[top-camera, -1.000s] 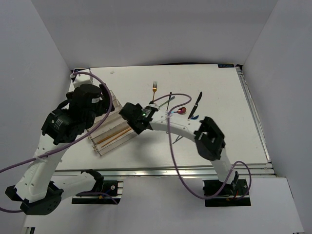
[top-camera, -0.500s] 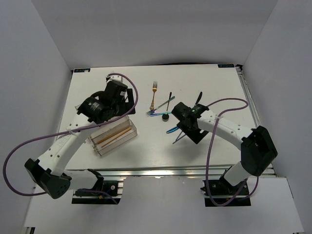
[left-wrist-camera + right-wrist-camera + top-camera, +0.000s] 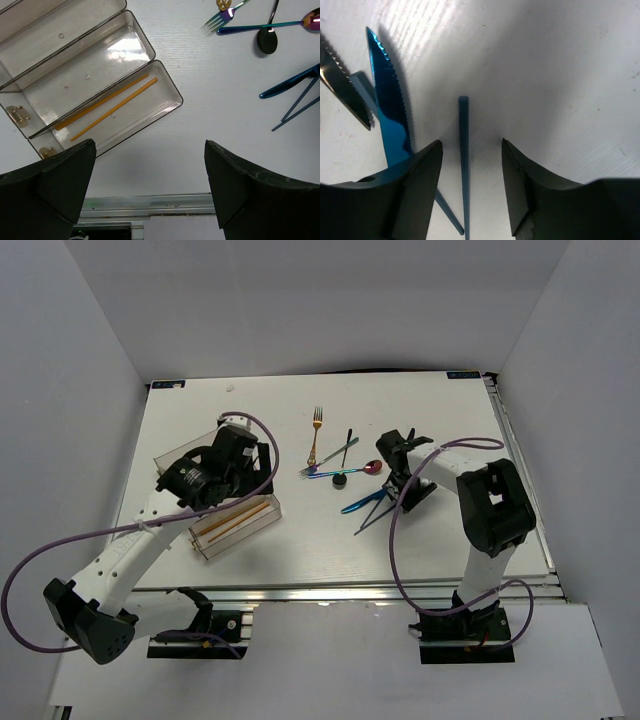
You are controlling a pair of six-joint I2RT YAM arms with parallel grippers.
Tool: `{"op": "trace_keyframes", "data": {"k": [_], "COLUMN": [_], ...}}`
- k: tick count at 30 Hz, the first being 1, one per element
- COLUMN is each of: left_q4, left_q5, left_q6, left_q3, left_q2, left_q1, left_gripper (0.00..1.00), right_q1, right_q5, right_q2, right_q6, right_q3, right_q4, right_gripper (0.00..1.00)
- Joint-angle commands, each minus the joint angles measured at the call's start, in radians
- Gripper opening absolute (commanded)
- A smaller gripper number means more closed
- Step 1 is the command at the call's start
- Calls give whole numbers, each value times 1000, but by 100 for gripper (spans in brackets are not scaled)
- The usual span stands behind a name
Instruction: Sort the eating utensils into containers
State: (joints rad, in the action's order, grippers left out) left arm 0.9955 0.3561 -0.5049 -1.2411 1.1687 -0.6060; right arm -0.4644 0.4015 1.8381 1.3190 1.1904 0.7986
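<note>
The clear tray (image 3: pixel 262 506) lies left of centre, and two gold sticks (image 3: pixel 234 521) rest in its nearest compartment (image 3: pixel 172 102). My left gripper (image 3: pixel 232 462) hovers above the tray, open and empty (image 3: pixel 150 165). My right gripper (image 3: pixel 397 483) is low over the table, open, its jaws on either side of a blue stick (image 3: pixel 464 150) without touching it. A second blue stick (image 3: pixel 445 215) crosses beneath. Beside them lie a blue knife (image 3: pixel 387 110) and a black serrated knife (image 3: pixel 345 90). A gold fork (image 3: pixel 316 430), a black spoon (image 3: pixel 343 465), an iridescent fork (image 3: pixel 225 12) and an iridescent spoon (image 3: pixel 360 470) lie mid-table.
The tray's other compartments (image 3: pixel 90 65) hold nothing. A metal rail (image 3: pixel 330 590) runs along the table's near edge. White walls close in the left, back and right. The right arm's purple cable (image 3: pixel 400 540) loops over the table's right half.
My right arm has swung from beside the tray back to the right and come down over the blue sticks. The left arm has dropped from close to the camera to above the tray.
</note>
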Motion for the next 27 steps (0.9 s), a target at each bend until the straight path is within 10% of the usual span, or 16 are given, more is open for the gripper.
{"op": "trace_keyframes", "data": {"k": [1, 14, 27], "left_q4": [25, 32, 158], "left_q5": [23, 30, 130], "left_q6": [6, 0, -40], "left_q3": [14, 17, -230], "left_q2": [-40, -55, -23], "left_q1": [-5, -5, -5], "left_gripper": [98, 98, 98], "right_q1": [15, 12, -256], "right_q5": [-36, -108, -118], "right_q2": [41, -69, -379], "right_q6": [-29, -29, 121], "right_q3": [-52, -287, -163], "right_q4": [-50, -147, -130], "right_gripper": [52, 3, 0]}}
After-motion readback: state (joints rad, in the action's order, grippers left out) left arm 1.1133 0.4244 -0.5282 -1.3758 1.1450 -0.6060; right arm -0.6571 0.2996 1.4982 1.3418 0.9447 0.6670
